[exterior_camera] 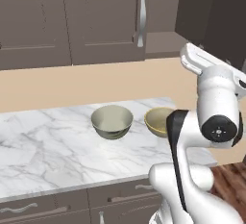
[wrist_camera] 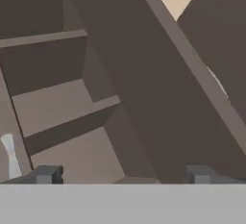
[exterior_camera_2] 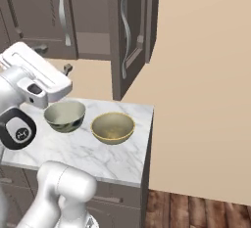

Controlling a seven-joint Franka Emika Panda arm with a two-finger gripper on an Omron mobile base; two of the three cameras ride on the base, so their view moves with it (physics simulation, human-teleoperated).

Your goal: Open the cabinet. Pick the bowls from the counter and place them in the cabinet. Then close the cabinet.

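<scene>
Two round bowls on broad white marble bench (exterior_camera: pixel 48 141), neither moved yet: pale grey-cream bowl with dark leaf marks (exterior_camera: pixel 112 121) to the left, mustard-yellow bowl (exterior_camera_2: pixel 112 127) just beside it, near bench's right end, apart but close. Dark brown wall cabinet with panelled doors and long silver bar handles (exterior_camera_2: pixel 90 16) half opened: right door (exterior_camera_2: pixel 131 36) swung out, edge-on to right base camera, left door (exterior_camera: pixel 103 18) shut flat. Bare shelf inside (wrist_camera: pixel 57 105) plain in hand view, nothing stored on it. Pincer (wrist_camera: pixel 122 174) up at cabinet level, facing interior beside swung door, dark tips (wrist_camera: pixel 47 174) far apart, spread wide, holding nothing.

Progress judged: early. First step done at least for one door; unclear whether left door needs opening too, gap looks enough for a bowl. Left to do: come down to bench, grab grey-cream bowl, lift to shelf, repeat for yellow bowl, then push door closed. Open door juts over bench's right end, a likely snag for arm on lifts.
</scene>
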